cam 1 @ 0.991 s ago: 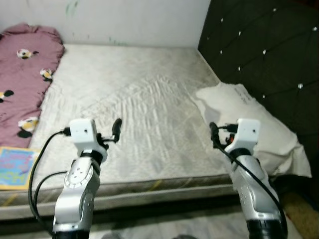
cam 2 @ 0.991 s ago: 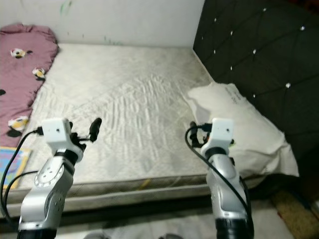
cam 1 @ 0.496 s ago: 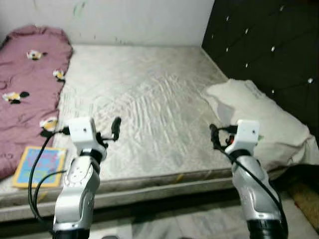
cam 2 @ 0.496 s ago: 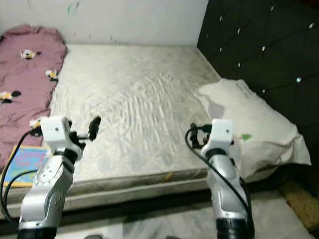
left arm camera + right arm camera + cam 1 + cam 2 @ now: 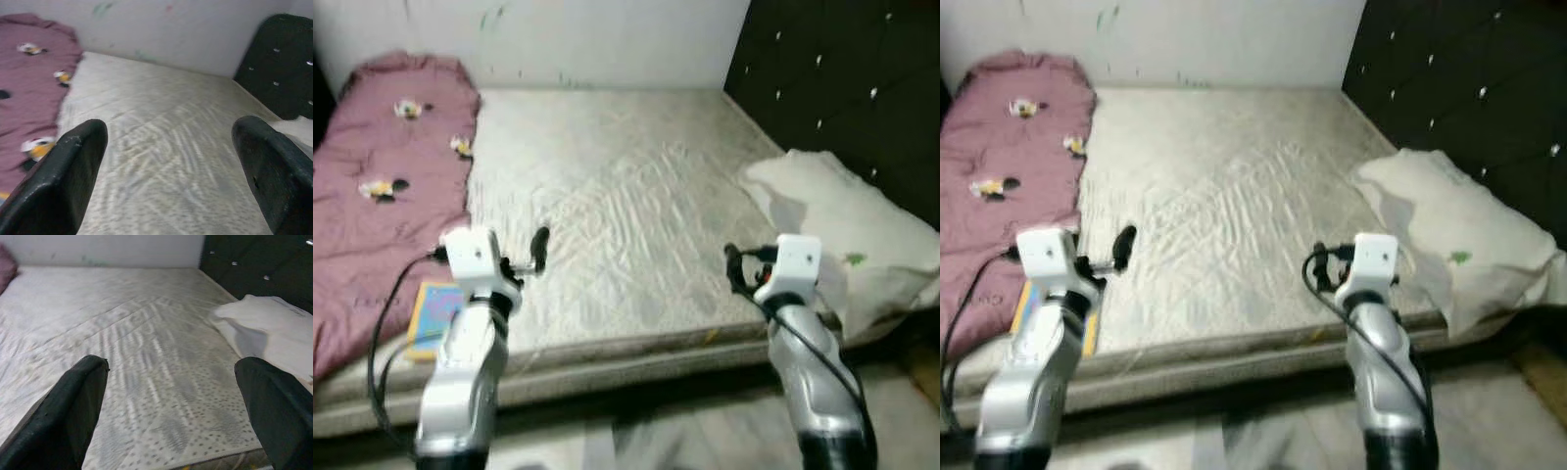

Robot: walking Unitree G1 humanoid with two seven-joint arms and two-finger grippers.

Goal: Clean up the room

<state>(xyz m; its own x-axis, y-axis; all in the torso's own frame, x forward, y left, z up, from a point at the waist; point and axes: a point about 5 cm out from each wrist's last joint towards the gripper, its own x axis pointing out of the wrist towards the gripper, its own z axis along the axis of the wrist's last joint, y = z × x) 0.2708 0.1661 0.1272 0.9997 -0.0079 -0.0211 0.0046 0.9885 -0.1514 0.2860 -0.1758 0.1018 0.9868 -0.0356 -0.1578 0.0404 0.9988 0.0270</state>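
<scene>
Pink blanket [image 5: 382, 186], book [image 5: 435, 315] left; pillow [image 5: 847, 230] right by headboard [image 5: 842, 88].

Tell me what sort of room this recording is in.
Most likely a bedroom: a bare grey-white patterned mattress lies against a black tufted headboard, with a cream pillow at the head end and a mauve blanket with cartoon prints along the far side.

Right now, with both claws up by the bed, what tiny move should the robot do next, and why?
Probably step a little toward its left and lower the left gripper to the colourful book. Both it and the right gripper are open, holding nothing. The book lies loose at the mattress edge beside the pink blanket, nearest that arm; the pillow already sits by the headboard.
</scene>
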